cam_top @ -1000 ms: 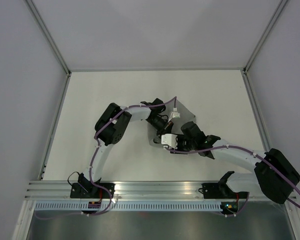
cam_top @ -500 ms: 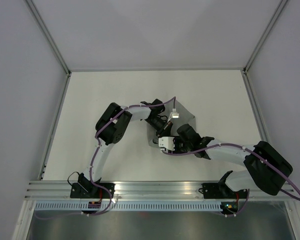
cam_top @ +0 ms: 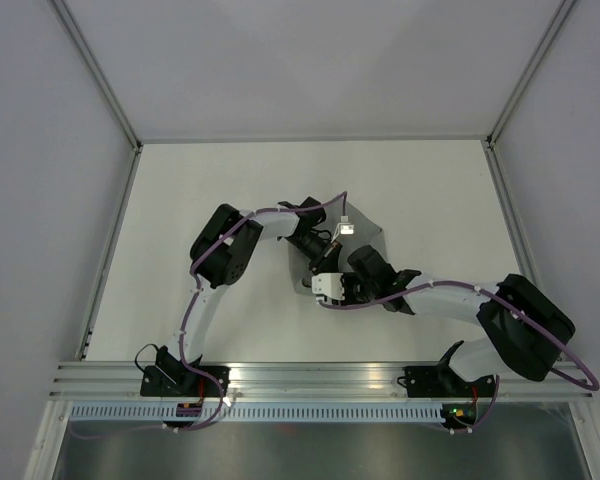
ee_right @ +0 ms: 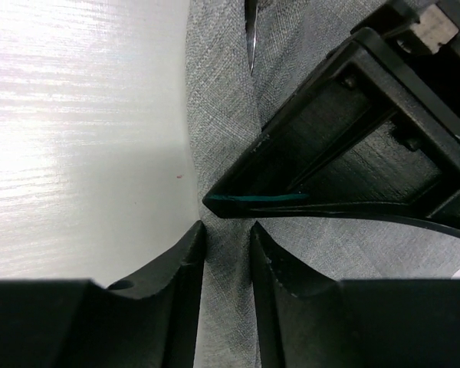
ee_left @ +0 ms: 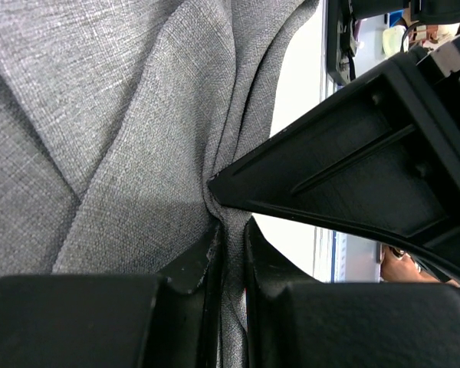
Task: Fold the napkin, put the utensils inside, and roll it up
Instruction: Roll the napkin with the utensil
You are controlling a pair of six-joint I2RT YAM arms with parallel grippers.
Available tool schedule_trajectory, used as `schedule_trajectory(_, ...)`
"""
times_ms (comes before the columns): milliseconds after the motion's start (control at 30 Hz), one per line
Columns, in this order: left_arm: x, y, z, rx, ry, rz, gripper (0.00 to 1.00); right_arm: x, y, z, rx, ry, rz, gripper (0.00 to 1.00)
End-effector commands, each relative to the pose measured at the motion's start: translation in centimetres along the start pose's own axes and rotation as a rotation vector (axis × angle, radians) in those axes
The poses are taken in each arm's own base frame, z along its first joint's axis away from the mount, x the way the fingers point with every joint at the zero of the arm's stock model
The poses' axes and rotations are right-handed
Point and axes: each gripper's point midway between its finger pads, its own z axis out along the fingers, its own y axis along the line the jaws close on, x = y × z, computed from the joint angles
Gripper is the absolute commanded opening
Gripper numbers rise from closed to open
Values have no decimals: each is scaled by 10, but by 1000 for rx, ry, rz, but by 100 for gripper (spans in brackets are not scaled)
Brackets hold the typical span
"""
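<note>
The grey napkin lies bunched at mid-table, mostly hidden under both wrists. My left gripper is shut on a raised fold of the napkin, with cloth pinched between its fingertips. My right gripper meets it from the near side. Its jaws are closing on the same ridge of napkin, right at the cloth's left edge. The two grippers' tips almost touch. One thin silvery utensil pokes from a fold beyond the right gripper. The other utensils are hidden.
White table lies left of the napkin's edge. Grey walls with metal corner posts enclose the table on three sides. An aluminium rail runs along the near edge between the arm bases.
The right arm has swung left, carrying its gripper and white wrist block leftward. The left gripper has shifted slightly left with it. Less of the napkin shows on the right.
</note>
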Motion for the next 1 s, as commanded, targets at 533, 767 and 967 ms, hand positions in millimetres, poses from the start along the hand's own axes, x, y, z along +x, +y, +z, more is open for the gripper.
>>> schedule_trajectory(533, -11, 31, -22, -231, 2, 78, 31, 25, 50, 14, -285, 135, 77, 8)
schedule_trajectory(767, -36, 14, -42, -253, -75, 97, 35, 18, 52, 14, -340, 133, 111, 0)
schedule_trajectory(967, -52, 13, -67, -274, -167, 37, 37, 16, 58, 12, -390, 140, 137, 0)
